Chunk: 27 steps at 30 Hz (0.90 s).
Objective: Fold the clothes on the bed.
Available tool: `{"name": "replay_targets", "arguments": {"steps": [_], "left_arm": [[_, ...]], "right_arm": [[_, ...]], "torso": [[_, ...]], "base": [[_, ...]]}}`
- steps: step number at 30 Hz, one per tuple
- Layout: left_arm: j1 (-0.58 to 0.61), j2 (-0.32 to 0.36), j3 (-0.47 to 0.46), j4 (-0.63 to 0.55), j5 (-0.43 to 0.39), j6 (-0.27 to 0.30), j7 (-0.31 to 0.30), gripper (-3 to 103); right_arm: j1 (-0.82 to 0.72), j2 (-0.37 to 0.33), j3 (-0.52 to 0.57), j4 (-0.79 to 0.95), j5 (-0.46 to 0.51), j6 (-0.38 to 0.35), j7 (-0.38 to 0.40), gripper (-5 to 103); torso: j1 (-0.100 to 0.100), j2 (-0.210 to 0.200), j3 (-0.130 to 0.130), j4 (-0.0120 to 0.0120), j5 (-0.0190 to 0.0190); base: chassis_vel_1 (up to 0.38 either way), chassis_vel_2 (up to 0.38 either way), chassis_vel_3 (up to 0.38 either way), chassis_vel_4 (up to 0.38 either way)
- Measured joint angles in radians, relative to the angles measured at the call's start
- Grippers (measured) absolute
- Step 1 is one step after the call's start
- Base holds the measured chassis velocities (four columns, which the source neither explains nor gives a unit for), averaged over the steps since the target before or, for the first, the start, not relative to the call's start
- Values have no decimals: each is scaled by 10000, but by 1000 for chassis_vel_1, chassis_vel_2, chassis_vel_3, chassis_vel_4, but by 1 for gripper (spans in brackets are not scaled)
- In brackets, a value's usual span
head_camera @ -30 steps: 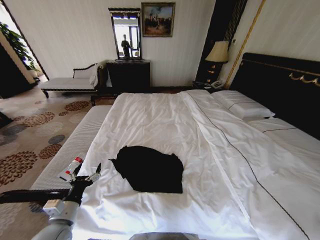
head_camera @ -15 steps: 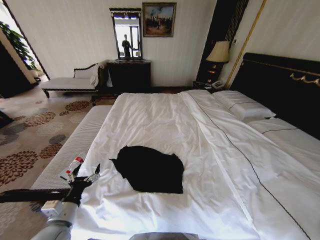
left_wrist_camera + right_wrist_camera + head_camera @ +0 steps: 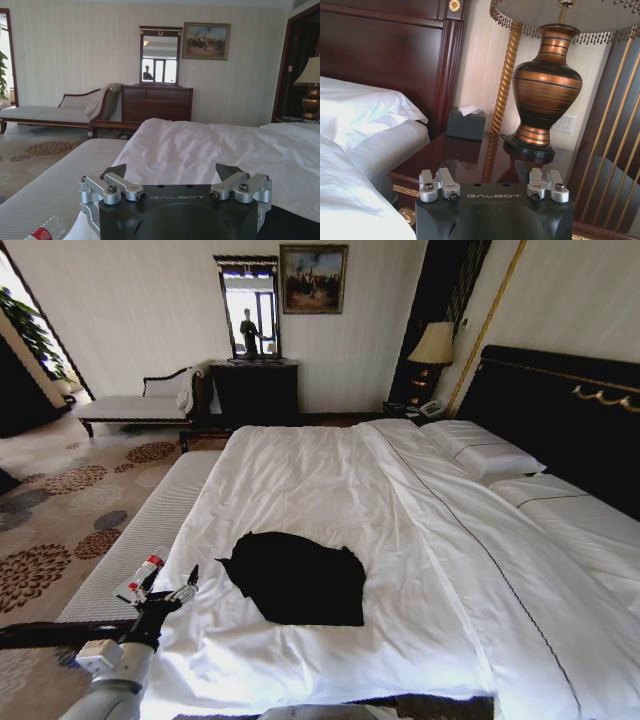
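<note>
Nearest us, our left gripper (image 3: 178, 588) still hovers wide open beside the black T-shirt (image 3: 300, 580), which lies rumpled mid-bed (image 3: 330, 470) as before; folding seems unstarted, while our right gripper (image 3: 492, 184), now lowered and likewise spread, hangs by the lamp (image 3: 547, 95).

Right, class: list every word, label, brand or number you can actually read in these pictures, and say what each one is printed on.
"GALBOT": on the black body of the left gripper.
"GALBOT": on the black body of the right gripper.
Bottle with red label: print too small to read.
Black T-shirt on the bed: no lettering legible.
</note>
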Motion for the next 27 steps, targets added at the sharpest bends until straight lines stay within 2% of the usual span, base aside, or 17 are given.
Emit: {"name": "replay_targets", "arguments": {"steps": [1, 2, 3, 5, 8, 9, 10, 11, 16, 18, 20, 22, 24, 27], "left_arm": [[0, -1, 18, 0, 41, 1, -1, 100], [0, -4, 34, 1, 96, 2, 0, 100], [0, -4, 34, 1, 96, 2, 0, 100], [5, -22, 50, 24, 220, -2, -1, 100], [24, -39, 46, 53, 258, -13, 1, 100], [34, -42, 30, 71, 267, -17, 2, 100], [43, -43, 17, 88, 279, -21, 5, 100], [63, -43, -18, 137, 306, -23, 37, 100], [106, -38, -37, 336, 420, -28, 168, 100], [112, -45, 93, 657, 533, -48, 267, 100], [117, -46, 162, 788, 574, -61, 294, 100], [155, -18, 431, 1154, 785, -169, 413, 100], [188, 20, 543, 1294, 869, -225, 477, 100], [309, 172, 997, 1782, 1234, -432, 651, 100]], "right_arm": [[-5, 40, -4, 56, 18, 9, -1, 63], [-14, 74, -12, 126, 46, 15, -6, 74], [-14, 74, -12, 126, 46, 15, -6, 74], [-41, 125, -23, 293, 88, 26, -24, 85], [-75, 149, -26, 451, 112, 35, -33, 85], [-97, 170, -27, 568, 119, 44, -37, 95], [-112, 186, -26, 651, 123, 50, -39, 95], [-196, 265, -26, 955, 132, 89, -87, 100], [-642, 588, -121, 1973, 89, 347, -433, 100], [-1131, 975, -397, 3074, -9, 560, -677, 100], [-1274, 1093, -516, 3439, -49, 628, -751, 100], [-1591, 1439, -852, 4547, -209, 769, -971, 100], [-1677, 1546, -965, 4909, -246, 808, -1021, 100], [-2177, 1958, -1772, 6286, -421, 1095, -1331, 100]], "torso": [[0, 0, 0, 0, 0], [0, 0, 0, 0, -1], [0, 0, 0, 0, -1], [1, -1, 0, 1, 0], [0, -1, 0, 3, 1], [0, 0, 0, 2, 1], [0, 0, 0, 2, 1], [0, 0, 0, 3, 0], [1, 0, 0, 3, -3], [0, 0, 0, 1, 0], [0, 0, 0, 0, -2], [0, 0, 0, 2, -1], [0, 0, 0, 4, -4], [1, 0, 0, 3, -2]], "base": [[0, 0, 0, 0], [0, 0, 0, 0], [0, 0, 0, 0], [0, 0, 0, 0], [0, 0, 0, 0], [0, 0, 0, 0], [0, 0, 0, 0], [0, 0, 0, 0], [0, 0, 0, 0], [0, 0, 0, 0], [0, 0, 0, 0], [0, 0, 0, 0], [0, 0, 0, 0], [0, 0, 0, 0]]}}
